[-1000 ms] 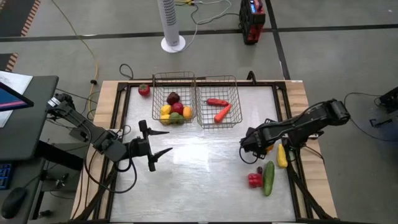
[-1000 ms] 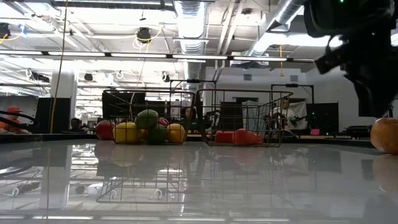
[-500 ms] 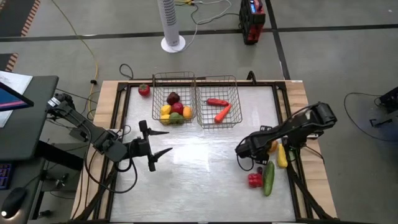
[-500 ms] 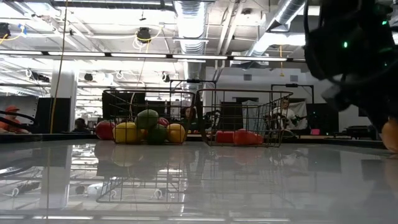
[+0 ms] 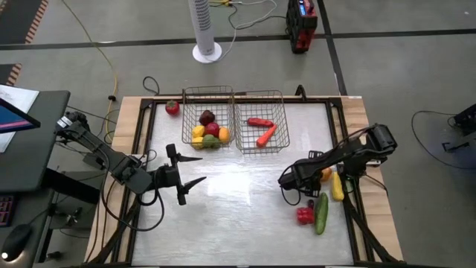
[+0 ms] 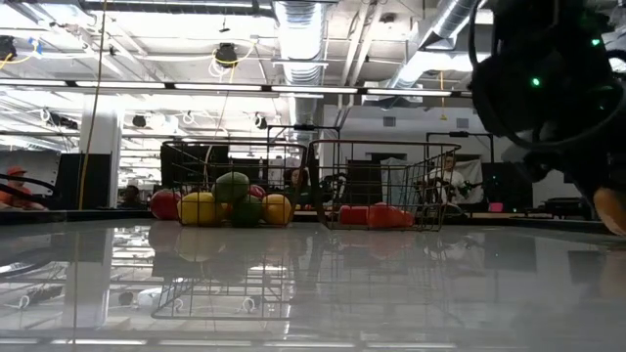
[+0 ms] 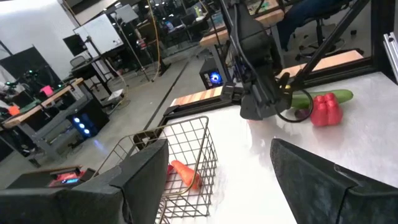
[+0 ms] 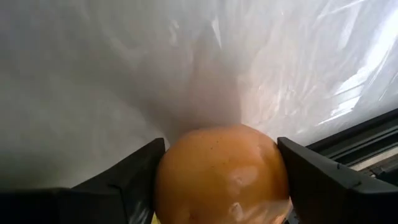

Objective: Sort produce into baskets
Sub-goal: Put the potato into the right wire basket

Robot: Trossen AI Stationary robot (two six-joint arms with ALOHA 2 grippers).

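**Right arm comes down on orange at the table's right side**

Coming down toward the steel table (image 5: 238, 216) over the past second, the right gripper (image 5: 291, 179) now sits about as far from the table's right edge as before, while the left gripper (image 5: 195, 168) waits unchanged at centre-left with its fingers spread wide on nothing. Between the right gripper's fingers (image 8: 323, 180), an orange (image 8: 222, 174) is pinched on both flanks, the jaws closed about as far as the fruit allows. Behind it on the table lie a yellow piece (image 5: 337, 186), a cucumber (image 5: 321, 212) and a red pepper (image 5: 304, 216). Ahead stand the two wire baskets: the left basket (image 5: 186, 112) already piled with round fruit, the right basket (image 5: 282, 123) with a carrot (image 5: 265, 135) and a chili (image 5: 259, 122). A red piece (image 5: 172, 108) lies loose outside. A clean finish probably means lifting well clear of the mesh rim, keeping the grip steady, and releasing only once over the fruit pile.
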